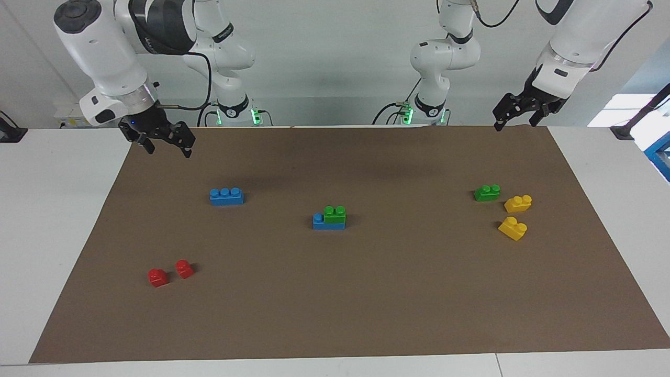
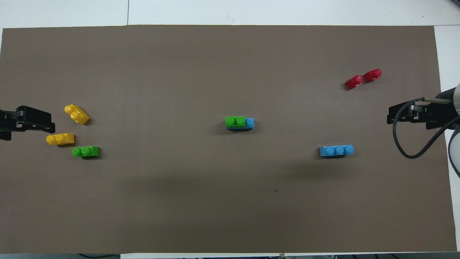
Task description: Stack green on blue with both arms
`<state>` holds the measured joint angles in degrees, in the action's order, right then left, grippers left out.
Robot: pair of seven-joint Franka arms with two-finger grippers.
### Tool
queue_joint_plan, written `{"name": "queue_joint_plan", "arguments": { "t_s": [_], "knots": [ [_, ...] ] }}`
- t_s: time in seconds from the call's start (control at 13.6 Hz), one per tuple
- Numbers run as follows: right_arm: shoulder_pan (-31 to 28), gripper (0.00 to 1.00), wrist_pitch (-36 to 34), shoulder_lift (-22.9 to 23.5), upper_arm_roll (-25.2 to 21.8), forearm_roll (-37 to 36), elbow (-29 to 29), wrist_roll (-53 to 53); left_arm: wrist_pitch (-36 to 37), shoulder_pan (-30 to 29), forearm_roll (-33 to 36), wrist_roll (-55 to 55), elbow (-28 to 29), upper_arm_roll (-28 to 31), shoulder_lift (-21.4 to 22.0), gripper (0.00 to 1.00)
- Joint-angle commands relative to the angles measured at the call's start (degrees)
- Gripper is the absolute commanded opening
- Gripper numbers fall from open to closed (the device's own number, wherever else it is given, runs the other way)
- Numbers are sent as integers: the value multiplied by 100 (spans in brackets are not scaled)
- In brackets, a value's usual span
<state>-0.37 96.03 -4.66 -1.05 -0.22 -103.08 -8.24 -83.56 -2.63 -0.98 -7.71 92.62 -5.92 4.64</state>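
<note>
Surface: a white surface (image 1: 63,220) carries a big brown mat (image 1: 335,293); all bricks lie on the mat, and most of it is bare.
My arms: both are drawn back and raised, one at each end of the mat; I judge them as waiting.
My right pincer (image 1: 166,142): it hangs over the middle of the mat's right end, fingers spread, grasping nothing.
My left pincer (image 1: 518,116): it hangs over the middle of the mat's left end, fingers apart, grasping nothing.
Stack: at mid-mat a green brick (image 1: 334,213) sits on a blue brick (image 1: 328,222), covering two studs and leaving one blue stud bare toward my right arm's end.
Progress: I judge the stacking done for this pair; whether the green is pressed fully home I cannot tell.
Spare blue (image 1: 226,196): it lies alone toward my right arm's end, nearer to me than the stack.
Spare green (image 1: 487,192): it lies toward my left arm's end, just beside two yellow bricks (image 1: 515,215).
Red bricks (image 1: 170,273): two small ones, close together, well apart from the rest.
Room: wide open mat surrounds the stack; only the spare green is crowded, by the yellows.
</note>
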Motion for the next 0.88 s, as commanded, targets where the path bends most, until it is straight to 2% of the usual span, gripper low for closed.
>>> {"name": "queue_joint_plan", "arguments": {
  "t_s": [0.0,0.81],
  "knots": [
    [-33,100,118,-105,44,-346,-124,-38,6,26,-78,94,-7,21,72,100],
    [-60,100,100,-114,44,-330,-133,129,6,61,-78,94,11,21,116,100]
  ]
}}
